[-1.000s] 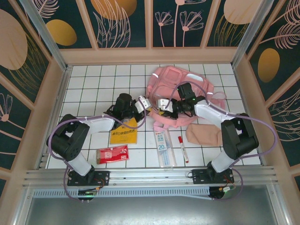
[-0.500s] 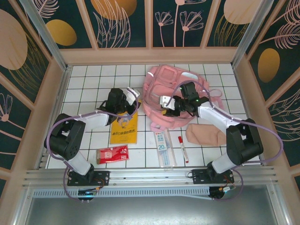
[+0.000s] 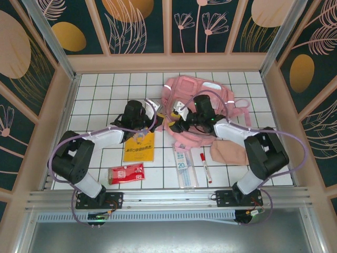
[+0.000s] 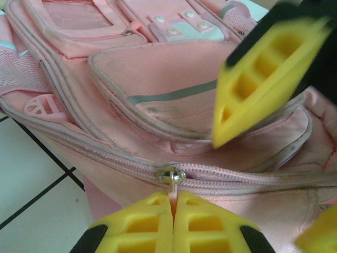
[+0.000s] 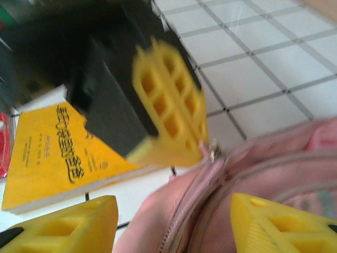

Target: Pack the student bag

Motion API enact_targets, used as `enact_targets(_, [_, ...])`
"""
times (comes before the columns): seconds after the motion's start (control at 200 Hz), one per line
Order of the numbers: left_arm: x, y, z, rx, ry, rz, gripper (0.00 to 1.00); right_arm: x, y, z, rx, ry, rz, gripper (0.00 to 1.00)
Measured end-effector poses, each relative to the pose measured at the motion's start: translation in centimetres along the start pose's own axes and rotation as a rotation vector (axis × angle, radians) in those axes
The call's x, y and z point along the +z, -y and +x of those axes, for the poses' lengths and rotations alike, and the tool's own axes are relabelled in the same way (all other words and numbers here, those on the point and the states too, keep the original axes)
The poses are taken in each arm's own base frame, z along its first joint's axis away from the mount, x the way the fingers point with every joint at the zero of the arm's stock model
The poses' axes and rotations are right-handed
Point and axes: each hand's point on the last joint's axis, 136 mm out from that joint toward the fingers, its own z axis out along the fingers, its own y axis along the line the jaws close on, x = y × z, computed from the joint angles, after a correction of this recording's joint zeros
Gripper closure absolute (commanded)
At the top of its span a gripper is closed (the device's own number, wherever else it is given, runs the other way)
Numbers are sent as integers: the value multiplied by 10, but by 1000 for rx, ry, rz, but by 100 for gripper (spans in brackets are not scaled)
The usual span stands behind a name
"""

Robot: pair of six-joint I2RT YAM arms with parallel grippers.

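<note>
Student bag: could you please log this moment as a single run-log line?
left end effector: shut on zipper pull | right end effector: open, close by, holding nothing | student bag: lying on table

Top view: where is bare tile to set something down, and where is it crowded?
Freest: the far-left tiles, between left wall and bag. A smaller gap lies between red packet and blue pack. Crowded: the centre, where left gripper, shut on the zip pull, meets the open right gripper; also around marker and pouch.
</note>
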Motion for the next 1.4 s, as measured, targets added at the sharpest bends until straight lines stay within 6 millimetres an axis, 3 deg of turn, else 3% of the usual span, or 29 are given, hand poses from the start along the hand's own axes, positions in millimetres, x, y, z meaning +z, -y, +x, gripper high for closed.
enact_targets(0.11, [-1, 0, -2, -7, -6, -2, 100, 8, -2, 15, 38, -82, -51, 92])
enact_targets(0.145, [-1, 0, -1, -8, -13, -3, 100, 8, -2, 17, 41, -104, -58, 100])
enact_targets(0.3, [-2, -4, 4, 5, -41, -11, 100, 4, -4, 26, -25, -174, -71, 100])
enact_targets(0.4, [-6, -17, 8, 8, -58, -39, 100, -4, -9, 27, -128, -198, -95, 100])
enact_targets(0.636, [-5, -72, -4, 14, -75, -199, 100, -30, -21, 11, -400, -201, -126, 100])
enact_targets(0.846, [3, -118, 15, -31, -132, -333, 100, -35, -25, 17, -471, -228, -150, 100])
enact_targets(0.976, [5, -128, 19, -60, -150, -370, 79, -35, -22, 18, -498, -240, -137, 100])
enact_targets(1.006, [3, -131, 18, -66, -147, -385, 73, -35, -22, 19, -499, -242, -134, 94])
enact_targets(1.081, [-1, -139, 13, -62, -134, -410, 62, -34, -21, 23, -472, -247, -118, 65])
enact_targets(1.221, [-11, -137, 5, -26, -114, -378, 62, -35, -10, 15, -387, -196, -9, 52])
enact_targets(1.251, [-14, -132, 2, -8, -108, -360, 61, -37, -7, 10, -357, -173, 27, 30])
enact_targets(1.286, [-17, -126, -3, 13, -98, -338, 61, -41, -2, 4, -319, -141, 80, 19])
enact_targets(1.306, [-19, -122, -6, 25, -90, -326, 61, -44, 0, -1, -307, -118, 113, 3])
enact_targets(1.401, [-29, -102, -30, 81, -42, -273, 60, -67, 20, -23, -176, -15, 314, 1])
